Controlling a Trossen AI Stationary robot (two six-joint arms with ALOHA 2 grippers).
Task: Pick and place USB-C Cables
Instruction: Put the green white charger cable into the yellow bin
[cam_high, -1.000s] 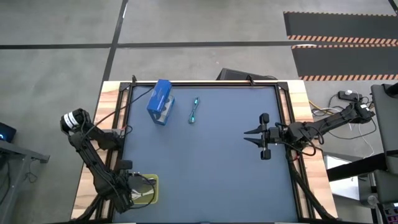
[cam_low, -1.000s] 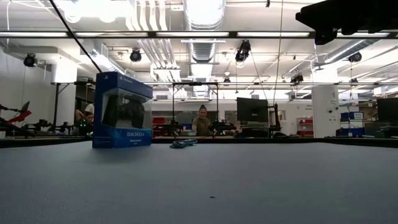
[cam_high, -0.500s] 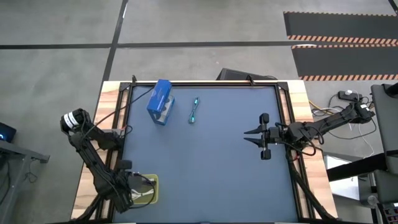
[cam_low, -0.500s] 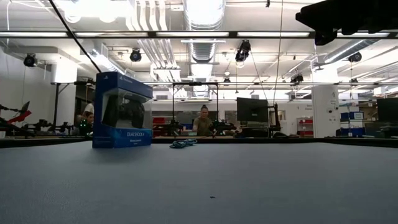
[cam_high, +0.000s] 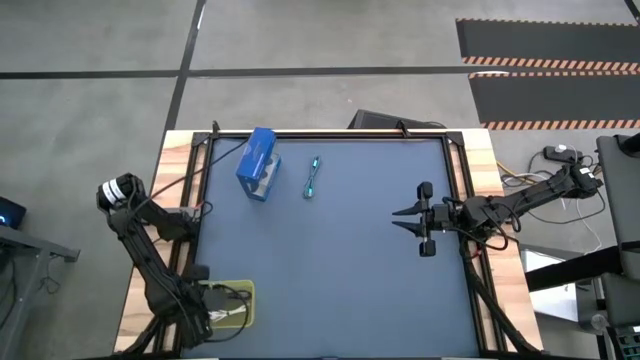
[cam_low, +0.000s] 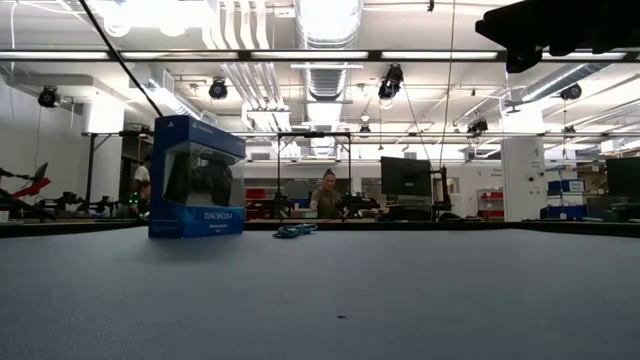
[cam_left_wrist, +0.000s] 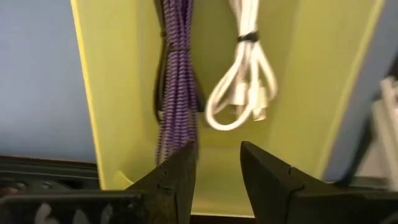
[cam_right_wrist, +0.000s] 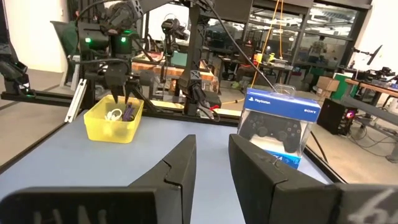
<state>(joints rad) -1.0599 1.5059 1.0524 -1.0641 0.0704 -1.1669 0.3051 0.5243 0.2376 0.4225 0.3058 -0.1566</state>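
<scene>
My left gripper (cam_left_wrist: 214, 163) hangs over the yellow bin (cam_left_wrist: 311, 81), jaws parted and empty. Just beyond my fingertips lie the braided purple cable (cam_left_wrist: 176, 81) and the smooth white cable (cam_left_wrist: 245, 81), looped and tied. My right gripper (cam_right_wrist: 208, 155) hovers, jaws slightly apart, holding nothing. Ahead of it stands the glossy blue box (cam_right_wrist: 278, 127); the teal cable (cam_high: 313, 178) lies beside that box on the matte blue mat (cam_high: 340, 270).
</scene>
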